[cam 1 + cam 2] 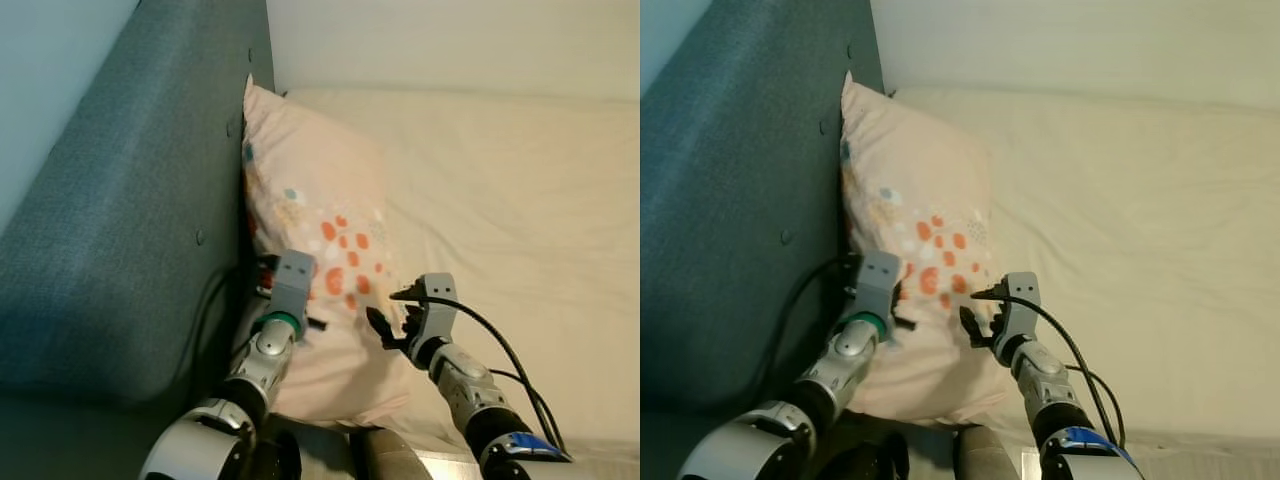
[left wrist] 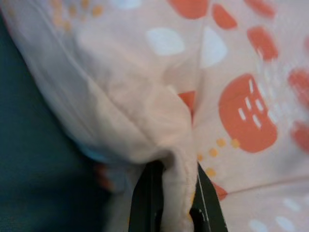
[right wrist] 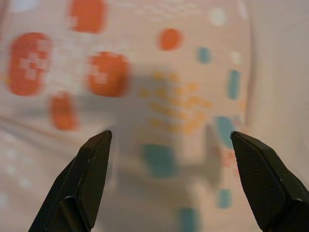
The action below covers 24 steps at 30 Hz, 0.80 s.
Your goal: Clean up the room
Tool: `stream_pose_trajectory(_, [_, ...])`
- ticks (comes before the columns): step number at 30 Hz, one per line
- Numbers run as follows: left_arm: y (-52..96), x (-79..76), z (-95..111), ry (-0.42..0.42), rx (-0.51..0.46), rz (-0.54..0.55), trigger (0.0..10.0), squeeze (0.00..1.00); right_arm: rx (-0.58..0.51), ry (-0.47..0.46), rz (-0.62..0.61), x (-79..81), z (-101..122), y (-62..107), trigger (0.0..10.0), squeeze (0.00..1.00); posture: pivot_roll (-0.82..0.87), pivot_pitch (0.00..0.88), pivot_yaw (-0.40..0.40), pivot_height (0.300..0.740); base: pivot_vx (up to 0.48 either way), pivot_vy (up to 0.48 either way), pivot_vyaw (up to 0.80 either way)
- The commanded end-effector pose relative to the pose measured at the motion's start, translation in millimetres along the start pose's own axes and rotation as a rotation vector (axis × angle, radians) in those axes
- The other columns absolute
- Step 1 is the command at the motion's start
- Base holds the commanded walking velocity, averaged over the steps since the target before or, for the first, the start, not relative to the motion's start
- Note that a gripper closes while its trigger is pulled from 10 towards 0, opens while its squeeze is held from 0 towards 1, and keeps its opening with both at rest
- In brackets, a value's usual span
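Pillow [image 1: 320, 260] in soft pink, with orange, blue and white spots, leans against the blue-grey headboard [image 1: 110, 230] at the head of the bed [image 1: 520, 220], which has a cream sheet on it. No words or labels can be read on anything here. The head views show the whole scene: both silver arms reach up from below, with black cables trailing from them. The left gripper [image 1: 290, 300] is at the pillow's left edge, down near the headboard. The right gripper [image 1: 395, 312] is just at the pillow's right edge, where the pillow meets the sheet. The left wrist view gives a close look that the head views cannot: the two black fingers [image 2: 147, 203] are nearly together, and a thick fold of the pillow's cloth is squeezed between them, so the jaws are pinching the pillow. The dark headboard shows beside that fold. The right wrist view shows its own two black fingers [image 3: 89, 174] spread far apart, with the spotted cloth close in front of them. Those jaws hold nothing, and it is hard to tell if the tips touch the cloth.
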<state>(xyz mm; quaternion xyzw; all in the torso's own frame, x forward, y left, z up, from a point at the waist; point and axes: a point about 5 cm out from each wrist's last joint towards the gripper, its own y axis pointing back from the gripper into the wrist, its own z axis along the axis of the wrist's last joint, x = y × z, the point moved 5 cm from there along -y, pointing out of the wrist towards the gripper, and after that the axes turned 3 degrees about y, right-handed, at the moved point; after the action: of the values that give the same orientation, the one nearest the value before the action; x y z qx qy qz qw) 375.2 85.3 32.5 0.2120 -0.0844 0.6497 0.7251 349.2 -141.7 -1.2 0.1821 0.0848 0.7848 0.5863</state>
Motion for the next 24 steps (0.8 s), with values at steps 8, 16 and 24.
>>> stream_pose_trajectory(8, [5.1, 17.9, -11, -0.279, -0.053, 0.05, 10.0, 0.0, -0.001, -0.074, -0.043, -8.7, -5, 3.9, 10.0, 0.0, -0.2, 0.213, 0.088, 0.74, 0.0, 0.0, 0.0])
stream_pose_trajectory(16, [32.7, -26.8, -47, -0.486, -0.05, -0.191, 10.0, 0.0, 0.009, -0.197, -0.124, -20.3, -16, 9.6, 10.0, 0.0, -0.17, 0.23, 0.097, 0.74, 0.0, 0.0, 0.0])
stream_pose_trajectory(24, [75.3, -74.8, -86, -0.502, 0.003, -0.447, 10.0, 0.0, -0.089, -0.379, -0.109, -18.9, -2, 6.3, 10.0, 0.0, -0.15, 0.262, 0.111, 0.74, 0.0, 0.0, 0.0])
